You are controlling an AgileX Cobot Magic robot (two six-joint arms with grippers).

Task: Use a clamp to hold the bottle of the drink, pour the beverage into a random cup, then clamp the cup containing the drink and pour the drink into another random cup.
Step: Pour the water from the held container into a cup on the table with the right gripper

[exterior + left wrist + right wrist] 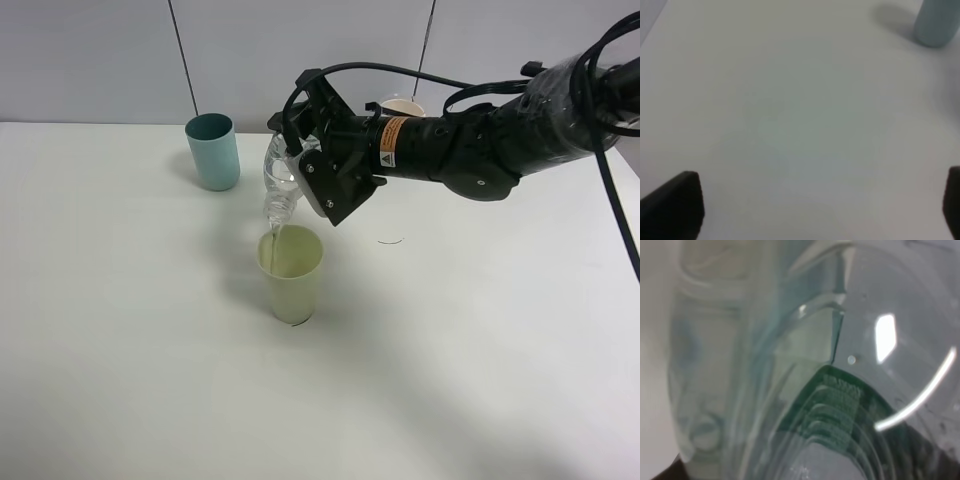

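Tilted bottle [279, 188] in right hand [297, 165] over yellow cup [293, 278]

A white table [130, 390] fills most of the high view, its top plain and matte. A thin, dark, curved mark [390, 241] lies on it a little right of the middle. Behind the table's far edge stands a pale grey wall [90, 50] of flat panels, split by a slanting left seam [183, 60] and a right seam [427, 45]. The left wrist view shows white tabletop, blurred
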